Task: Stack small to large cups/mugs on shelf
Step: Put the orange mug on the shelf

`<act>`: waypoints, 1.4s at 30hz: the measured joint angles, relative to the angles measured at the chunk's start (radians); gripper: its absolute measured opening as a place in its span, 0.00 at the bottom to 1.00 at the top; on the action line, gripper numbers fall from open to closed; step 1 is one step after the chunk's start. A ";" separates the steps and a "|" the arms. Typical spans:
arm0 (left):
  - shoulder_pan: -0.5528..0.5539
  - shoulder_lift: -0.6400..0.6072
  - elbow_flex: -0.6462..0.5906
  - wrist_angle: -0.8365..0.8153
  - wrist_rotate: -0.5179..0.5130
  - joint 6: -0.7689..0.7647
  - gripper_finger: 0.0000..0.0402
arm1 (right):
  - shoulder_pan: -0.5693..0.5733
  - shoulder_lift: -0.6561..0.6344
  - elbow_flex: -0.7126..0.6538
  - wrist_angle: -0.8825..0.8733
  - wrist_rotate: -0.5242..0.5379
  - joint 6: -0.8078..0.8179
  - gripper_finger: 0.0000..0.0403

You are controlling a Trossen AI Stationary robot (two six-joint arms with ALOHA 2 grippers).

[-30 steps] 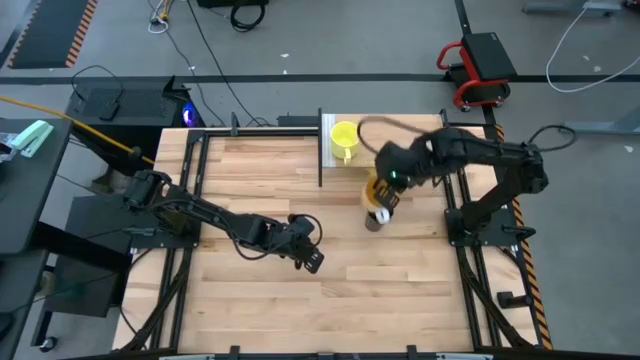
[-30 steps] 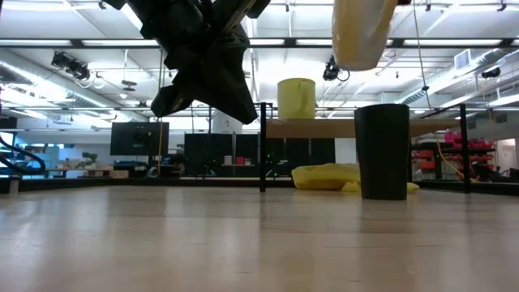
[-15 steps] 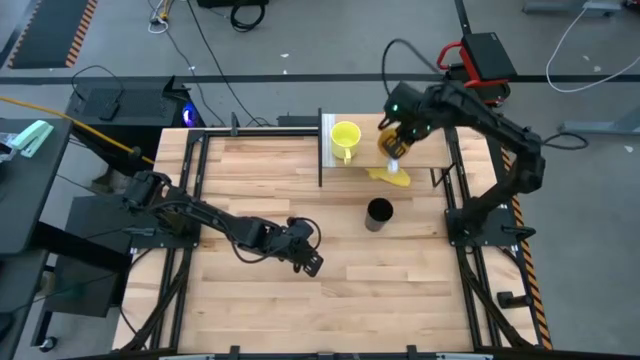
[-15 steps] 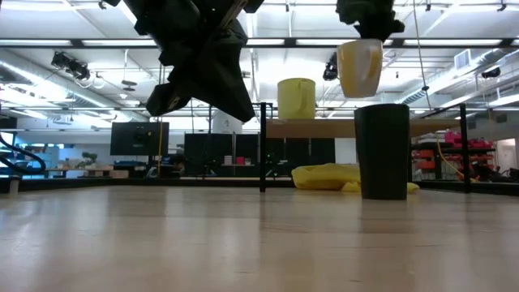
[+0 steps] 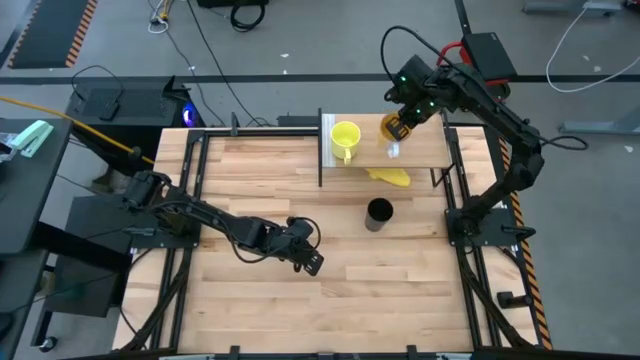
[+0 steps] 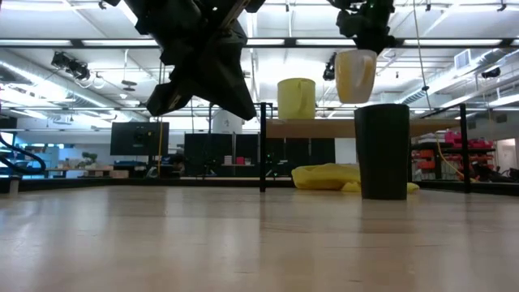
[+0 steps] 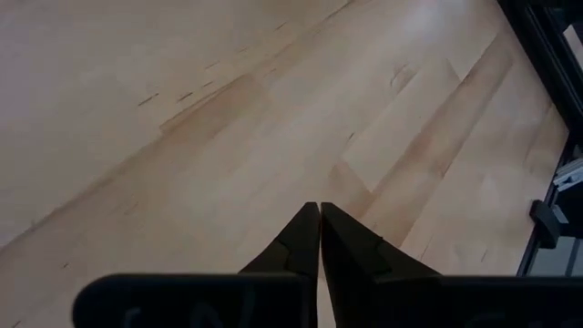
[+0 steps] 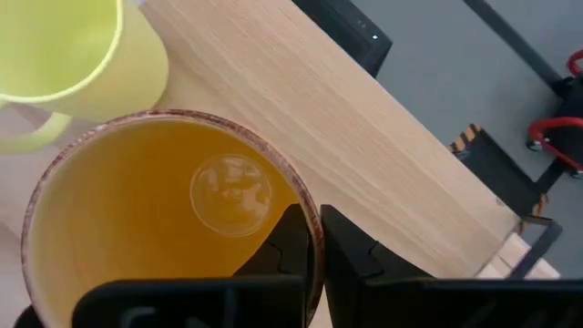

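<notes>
The small yellow mug (image 5: 345,137) stands on the pale shelf (image 5: 425,152) near its whitish end panel; it also shows in the low view (image 6: 297,98) and the right wrist view (image 8: 64,55). My right gripper (image 8: 318,239) is shut on the orange mug (image 5: 394,128), held in the air above the shelf right of the yellow mug (image 6: 355,76). The black handleless cup (image 5: 379,213) stands on the tabletop near the shelf (image 6: 382,151). My left gripper (image 7: 320,219) is shut above bare table planks, left of the black cup. My right gripper pinches the orange mug's rim wall (image 8: 312,214), one finger inside the mug and one outside. The fingers come from above, pointing down. The mug hangs upright below them, lifted clear of the shelf (image 6: 355,76).
A flat yellow lump (image 5: 390,175) lies on the table beside the shelf, behind the black cup (image 6: 324,176). Black posts (image 6: 263,146) carry the shelf. The wide plank tabletop (image 5: 260,185) stretches left and toward the near edge.
My right gripper, shut on the orange mug, has carried it from just above the black cup toward the table's far edge, over the shelf beside the yellow mug. The black cup has stayed on the table. My left arm has kept still.
</notes>
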 joint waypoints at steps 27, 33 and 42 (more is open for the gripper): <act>-0.001 0.000 0.000 0.000 0.000 0.003 0.06 | -0.067 0.094 -0.001 0.023 -0.067 -0.042 0.04; -0.001 0.000 0.000 0.000 0.000 0.004 0.08 | -0.073 0.094 -0.001 0.036 -0.091 -0.039 0.04; -0.001 0.000 0.000 -0.001 -0.011 0.014 0.06 | -0.073 0.094 -0.061 0.050 -0.114 -0.039 0.04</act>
